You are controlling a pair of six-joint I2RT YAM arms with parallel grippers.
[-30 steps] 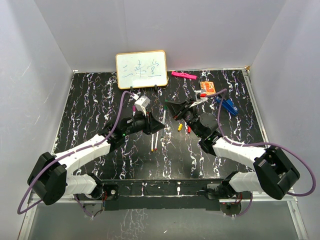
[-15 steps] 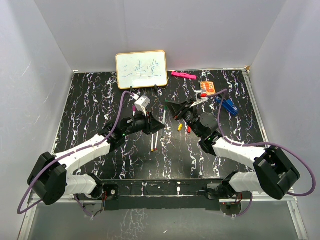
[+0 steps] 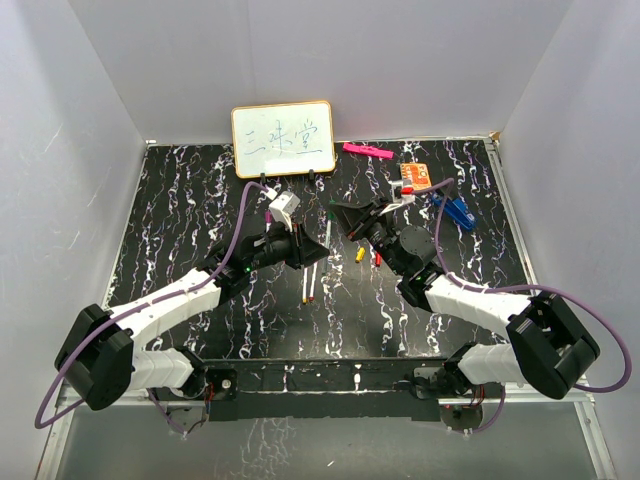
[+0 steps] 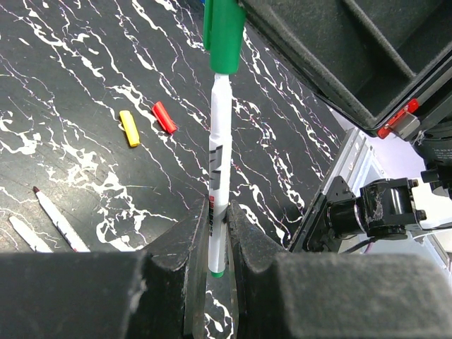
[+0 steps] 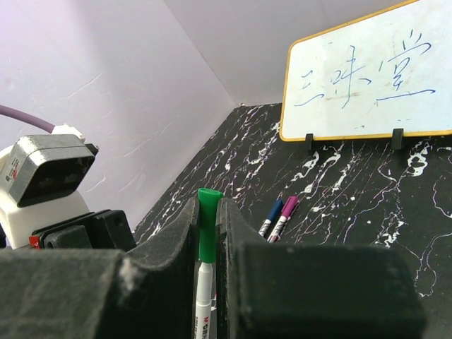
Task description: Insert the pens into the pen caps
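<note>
My left gripper [image 4: 215,212] is shut on the lower barrel of a white pen [image 4: 219,141] that has a green end plug. The pen's upper end sits inside a green pen cap [image 4: 223,35]. My right gripper [image 5: 209,212] is shut on that green cap [image 5: 207,226], and the white barrel [image 5: 203,296] runs out below it. In the top view the two grippers meet over the middle of the table, left gripper [image 3: 320,248] and right gripper [image 3: 337,214]. Two uncapped pens [image 3: 310,284] lie side by side on the table. A yellow cap [image 3: 360,254] and a red cap [image 3: 377,259] lie close together.
A small whiteboard [image 3: 283,138] stands at the back. Two capped pens, blue [image 5: 270,215] and purple [image 5: 284,214], lie in front of it. A pink bar [image 3: 367,151], an orange object [image 3: 414,178] and a blue clip [image 3: 458,212] lie at the back right. Grey walls enclose the black marbled table [image 3: 180,210].
</note>
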